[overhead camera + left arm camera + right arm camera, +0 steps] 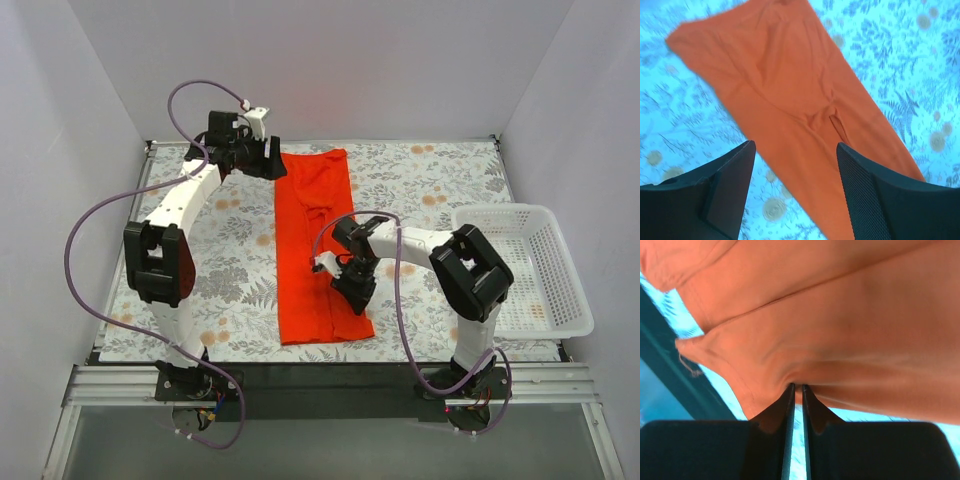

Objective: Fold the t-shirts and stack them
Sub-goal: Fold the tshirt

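The orange-red t-shirt lies on the floral mat as a long narrow strip running from the far edge to the near edge. My left gripper hovers at the shirt's far left corner; in the left wrist view it is open and empty above the cloth. My right gripper is at the shirt's near right edge. In the right wrist view it is shut on a pinch of the shirt's edge, with the cloth puckered at the tips.
A white plastic basket stands at the right edge of the mat, next to the right arm. Grey walls close in the back and both sides. A black strip runs along the mat's near edge.
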Robot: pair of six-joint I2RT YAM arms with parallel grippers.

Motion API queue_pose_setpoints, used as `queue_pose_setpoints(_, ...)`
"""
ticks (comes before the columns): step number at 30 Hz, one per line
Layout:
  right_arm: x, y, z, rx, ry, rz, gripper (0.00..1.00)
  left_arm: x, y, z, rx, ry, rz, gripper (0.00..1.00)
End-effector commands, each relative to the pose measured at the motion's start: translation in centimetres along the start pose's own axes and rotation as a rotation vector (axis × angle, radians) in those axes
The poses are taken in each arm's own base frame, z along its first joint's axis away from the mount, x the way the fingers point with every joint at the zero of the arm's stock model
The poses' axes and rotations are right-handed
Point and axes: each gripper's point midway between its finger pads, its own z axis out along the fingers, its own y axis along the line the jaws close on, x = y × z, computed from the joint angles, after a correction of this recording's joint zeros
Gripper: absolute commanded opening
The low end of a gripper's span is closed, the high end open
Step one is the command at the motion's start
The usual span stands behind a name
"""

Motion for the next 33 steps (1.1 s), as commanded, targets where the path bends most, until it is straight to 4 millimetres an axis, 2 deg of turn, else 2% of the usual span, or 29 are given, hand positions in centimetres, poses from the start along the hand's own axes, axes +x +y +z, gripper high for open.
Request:
queue_pose_setpoints(1,-2.0,2.3,2.3,-0.078,-0.017,-0.042,0.17,4.5,-0.8,-0.2,0.041,0.111,-0.044,0.64)
queue_pose_setpoints(4,-3.5,3.0,1.3,-0.100,-0.067,-0.048,0.19,6.3,-1.3,-0.3,0.062,0.145,-0.061,0.63)
queue_pose_setpoints(5,-4.6,3.0,0.5,-0.092,-0.101,-0.062,0.20,6.8,-1.3,-0.3,0.064,0.154,-0.062,0.63)
queue_pose_setpoints(8,-7.0,2.1,-3.2,-0.072,-0.232,-0.076,0.22,8.2,-1.3,0.3,0.084,0.188,-0.089,0.60)
queue_pose_setpoints(9,-8.6,1.5,-5.2,-0.048,-0.296,-0.091,0.22,8.4,-1.4,0.5,0.096,0.198,-0.104,0.58)
queue_pose_setpoints(10,-9.3,-0.1,-6.8,-0.025,-0.346,-0.064,0.22,8.9,-1.5,1.0,0.111,0.211,-0.122,0.57)
queue_pose_setpoints(11,-10.1,-0.7,-7.9,-0.021,-0.382,-0.054,0.22,9.0,-1.8,1.3,0.135,0.217,-0.140,0.55)
queue_pose_setpoints(12,-11.6,-2.1,-9.4,0.007,-0.427,-0.049,0.21,9.1,-1.9,1.7,0.142,0.222,-0.167,0.53)
queue_pose_setpoints(14,-12.5,-5.5,-11.0,0.084,-0.472,0.015,0.18,9.6,-1.7,3.0,0.159,0.239,-0.203,0.49)
queue_pose_setpoints(15,-13.5,-7.8,-11.8,0.131,-0.494,0.043,0.15,9.7,-1.5,3.5,0.158,0.240,-0.221,0.45)
queue_pose_setpoints(16,-13.9,-9.9,-12.2,0.196,-0.500,0.068,0.10,10.7,-1.1,4.5,0.151,0.263,-0.246,0.40)
queue_pose_setpoints(17,-14.4,-11.1,-12.4,0.218,-0.513,0.118,0.06,10.6,-0.7,5.0,0.137,0.261,-0.257,0.36)
queue_pose_setpoints(18,-15.0,-13.2,-12.5,0.240,-0.524,0.146,0.01,10.3,-0.3,5.5,0.122,0.254,-0.260,0.31)
queue_pose_setpoints(19,-15.4,-14.6,-12.6,0.267,-0.534,0.165,0.01,10.3,-0.2,5.8,0.123,0.255,-0.264,0.30)
queue_pose_setpoints(20,-15.4,-15.9,-11.4,0.266,-0.517,0.192,0.01,10.7,0.1,6.3,0.124,0.264,-0.272,0.29)
queue_pose_setpoints(22,-16.4,-17.5,-11.9,0.298,-0.540,0.207,0.01,10.8,0.2,6.8,0.127,0.264,-0.276,0.28)
queue_pose_setpoints(24,-16.6,-19.0,-10.6,0.307,-0.527,0.228,0.01,11.8,0.6,7.5,0.113,0.285,-0.292,0.28)
queue_pose_setpoints(28,-17.0,-21.4,-9.8,0.365,-0.522,0.249,0.01,13.5,1.6,8.6,0.082,0.318,-0.307,0.28)
queue_pose_setpoints(29,-17.2,-22.1,-10.3,0.397,-0.526,0.256,0.01,13.8,1.8,8.8,0.079,0.323,-0.306,0.28)
queue_pose_setpoints(33,-16.2,-24.5,-9.2,0.425,-0.500,0.328,0.01,15.1,2.7,10.3,0.069,0.344,-0.308,0.28)
